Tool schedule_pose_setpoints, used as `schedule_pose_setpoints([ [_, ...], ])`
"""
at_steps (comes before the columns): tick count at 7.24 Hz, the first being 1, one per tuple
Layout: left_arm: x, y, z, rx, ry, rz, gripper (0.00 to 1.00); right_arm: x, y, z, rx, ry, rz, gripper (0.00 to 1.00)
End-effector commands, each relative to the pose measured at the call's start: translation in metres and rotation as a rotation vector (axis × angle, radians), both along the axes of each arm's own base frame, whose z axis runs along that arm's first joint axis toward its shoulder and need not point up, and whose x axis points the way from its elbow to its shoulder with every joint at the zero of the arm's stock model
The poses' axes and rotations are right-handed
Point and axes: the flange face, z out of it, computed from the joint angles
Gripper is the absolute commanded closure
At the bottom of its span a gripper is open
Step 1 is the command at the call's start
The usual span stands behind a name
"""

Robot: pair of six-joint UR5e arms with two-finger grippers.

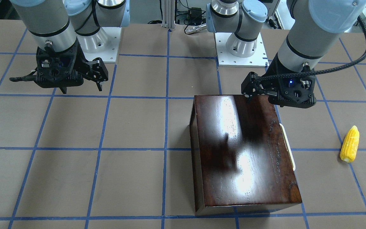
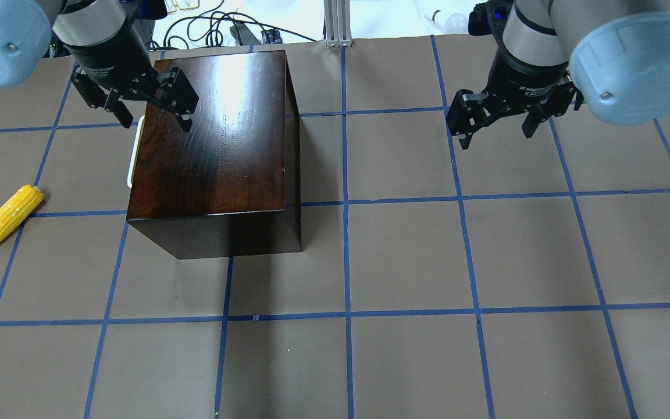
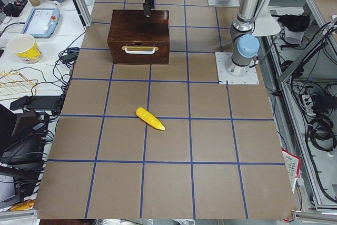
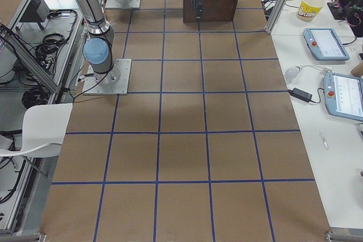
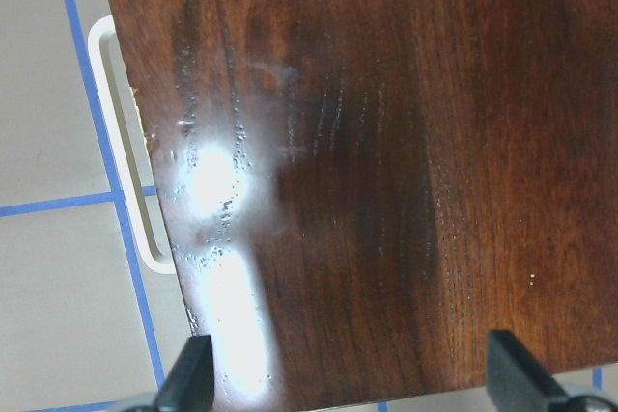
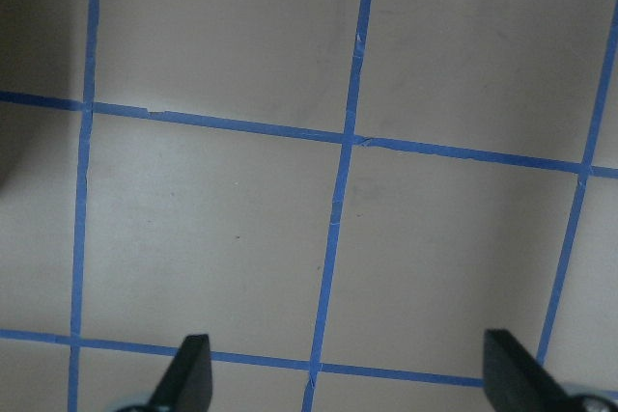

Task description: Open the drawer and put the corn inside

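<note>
Two empty, spread-open tools: left tool (image 2: 156, 119) hovers over the box (image 2: 218, 145), drawer handle (image 2: 131, 152) just to its left, running near-to-far; right tool (image 2: 496, 135) is way off.

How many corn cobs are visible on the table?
1. The corn lies on the table at the robot's far left, apart from the wooden box. The drawer is shut, so its inside cannot be checked.
</note>
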Motion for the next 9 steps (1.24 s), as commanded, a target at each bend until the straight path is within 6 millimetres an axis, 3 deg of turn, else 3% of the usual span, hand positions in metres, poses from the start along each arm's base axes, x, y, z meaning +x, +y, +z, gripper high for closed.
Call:
schedule_pose_setpoints([
  [1,-0.0021,0.0,-0.0003,0.0,0.002,-0.005,0.0,-0.0015,-0.0005,0.0,0.0,0.0,-0.003,0.0],
  [9,-0.0023,0.0027,0.0021,-0.003,-0.013,-0.008,0.0,0.0,0.0004,0.0008,-0.002,0.0,0.0,0.0],
])
